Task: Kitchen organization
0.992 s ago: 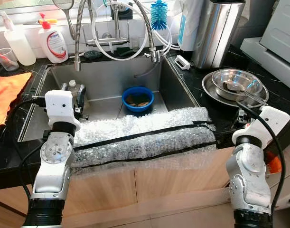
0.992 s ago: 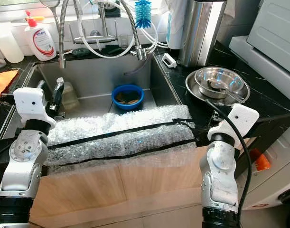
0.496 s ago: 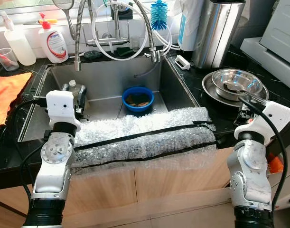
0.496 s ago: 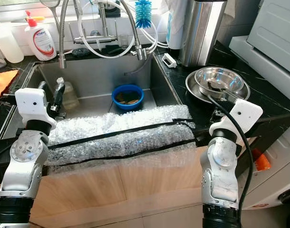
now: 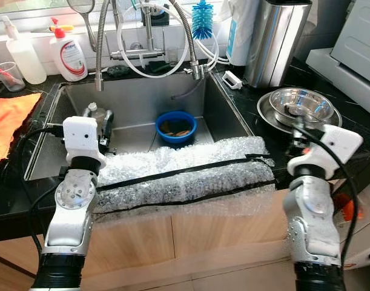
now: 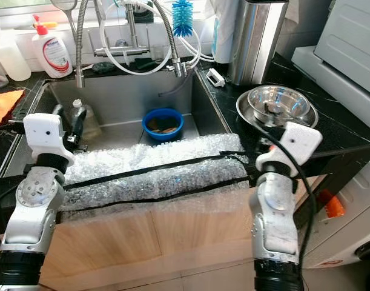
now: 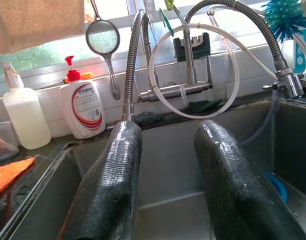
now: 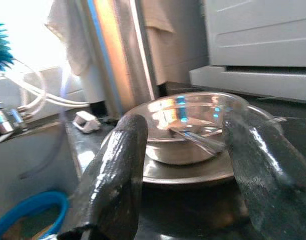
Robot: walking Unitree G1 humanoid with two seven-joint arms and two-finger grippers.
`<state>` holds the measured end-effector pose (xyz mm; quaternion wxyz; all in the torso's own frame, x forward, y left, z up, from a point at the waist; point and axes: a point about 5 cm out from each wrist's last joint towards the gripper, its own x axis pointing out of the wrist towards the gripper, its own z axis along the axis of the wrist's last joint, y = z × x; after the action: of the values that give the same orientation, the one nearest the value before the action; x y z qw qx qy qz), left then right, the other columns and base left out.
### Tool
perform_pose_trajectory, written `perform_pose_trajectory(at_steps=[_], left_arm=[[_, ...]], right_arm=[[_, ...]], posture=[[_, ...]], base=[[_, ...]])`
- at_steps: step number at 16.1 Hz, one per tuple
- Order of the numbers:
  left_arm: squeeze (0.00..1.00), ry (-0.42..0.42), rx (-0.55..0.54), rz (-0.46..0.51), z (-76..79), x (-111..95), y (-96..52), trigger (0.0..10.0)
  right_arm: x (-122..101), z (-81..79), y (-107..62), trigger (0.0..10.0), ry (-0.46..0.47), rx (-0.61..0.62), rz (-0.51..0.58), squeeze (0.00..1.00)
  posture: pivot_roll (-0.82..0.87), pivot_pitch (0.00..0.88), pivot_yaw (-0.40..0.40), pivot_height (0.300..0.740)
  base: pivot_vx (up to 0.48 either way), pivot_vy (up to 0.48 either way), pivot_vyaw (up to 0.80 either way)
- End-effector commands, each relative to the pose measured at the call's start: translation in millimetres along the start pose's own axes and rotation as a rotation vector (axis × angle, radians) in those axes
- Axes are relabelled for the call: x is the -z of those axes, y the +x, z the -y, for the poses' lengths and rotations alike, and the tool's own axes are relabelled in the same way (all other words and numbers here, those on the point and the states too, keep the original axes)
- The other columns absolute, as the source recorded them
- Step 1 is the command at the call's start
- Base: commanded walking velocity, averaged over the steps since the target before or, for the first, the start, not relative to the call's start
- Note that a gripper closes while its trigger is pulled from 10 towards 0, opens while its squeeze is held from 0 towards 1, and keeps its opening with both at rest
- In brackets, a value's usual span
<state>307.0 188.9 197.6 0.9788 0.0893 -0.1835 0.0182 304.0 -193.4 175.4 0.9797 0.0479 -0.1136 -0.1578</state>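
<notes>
The right gripper (image 8: 185,165), fingers spread and empty, faces the shiny steel bowl (image 8: 193,125) nested on a round steel plate (image 8: 193,172) just ahead; it should approach level and straddle the rim. The left gripper (image 7: 168,175) hangs open above the steel sink (image 5: 136,103). Against the earlier frame, the right arm has swung inward toward the bowl.

Blue bowl (image 5: 176,127), orange cloth (image 5: 8,120) (black counter (image 5: 275,151)), silver sink (image 5: 142,97).

Before me a black table (image 5: 275,151) with wooden fronts (image 5: 191,233), a bright window (image 7: 52,47) behind, pale floor (image 5: 245,282) below
</notes>
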Motion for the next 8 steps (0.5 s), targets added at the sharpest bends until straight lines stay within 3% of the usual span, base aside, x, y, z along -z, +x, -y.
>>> perform_pose_trajectory(at_steps=[1, 8], left_arm=[[0.00, 0.018, 0.016, -0.015, 1.7, 1.9, 0.0, 10.0], [0.00, 0.020, 0.022, -0.017, 3.9, 2.2, -0.4, 10.0]], right_arm=[[-1.5, -8.0, 1.9, 10.0, 0.014, -0.036, 0.006, 0.00], [-3.8, -16.2, 2.9, 10.0, -0.043, -0.120, 0.033, 0.00]], posture=[[-0.01, 0.000, 0.031, 0.740], [-0.01, 0.000, 0.034, 0.740]], base=[[0.000, 0.000, 0.00], [0.000, 0.000, 0.00]])
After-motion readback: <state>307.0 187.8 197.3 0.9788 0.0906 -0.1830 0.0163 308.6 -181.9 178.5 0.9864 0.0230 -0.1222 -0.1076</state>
